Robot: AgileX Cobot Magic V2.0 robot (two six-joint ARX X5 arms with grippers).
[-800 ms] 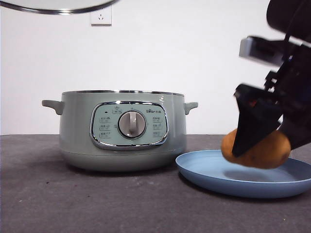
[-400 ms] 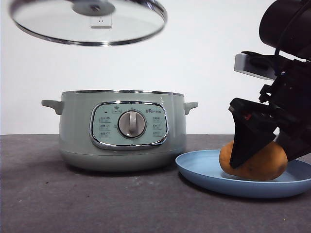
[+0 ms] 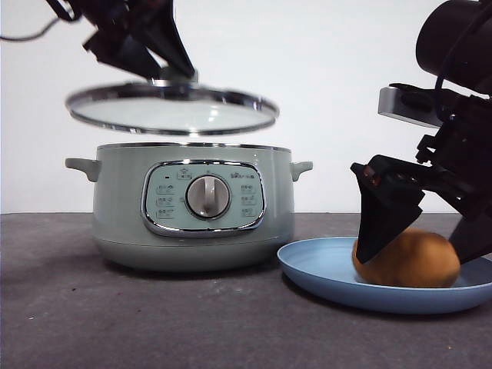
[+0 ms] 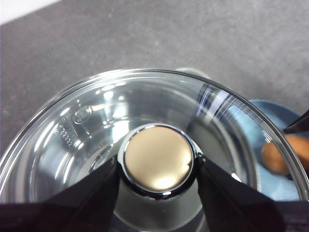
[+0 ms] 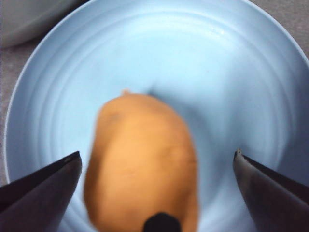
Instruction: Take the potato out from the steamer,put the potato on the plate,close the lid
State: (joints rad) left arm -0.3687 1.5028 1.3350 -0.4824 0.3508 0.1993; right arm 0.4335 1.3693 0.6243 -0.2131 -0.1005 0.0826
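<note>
Presently the steamer (image 3: pixel 194 206) stands uncovered on the table, and the glass lid (image 3: pixel 172 108) hangs level just above its rim, held by the left gripper (image 4: pixel 157 169), whose jaws are clamped on the lid's knob (image 4: pixel 158 160). Risk: the lid appears offset toward the left handle side, so lowering it without centring could land the chrome rim on the pot's edge, where it would tilt or slip in the grip. Beside the pot, the blue plate (image 3: pixel 330 278) carries the potato (image 5: pixel 142 159), which rests on it between the spread, non-touching jaws of the right gripper (image 5: pixel 157 171). Risk: the oval potato may roll if a jaw brushes it during withdrawal, and a sideways retreat could clip the plate's rim or the steamer's near handle (image 3: pixel 301 168).
</note>
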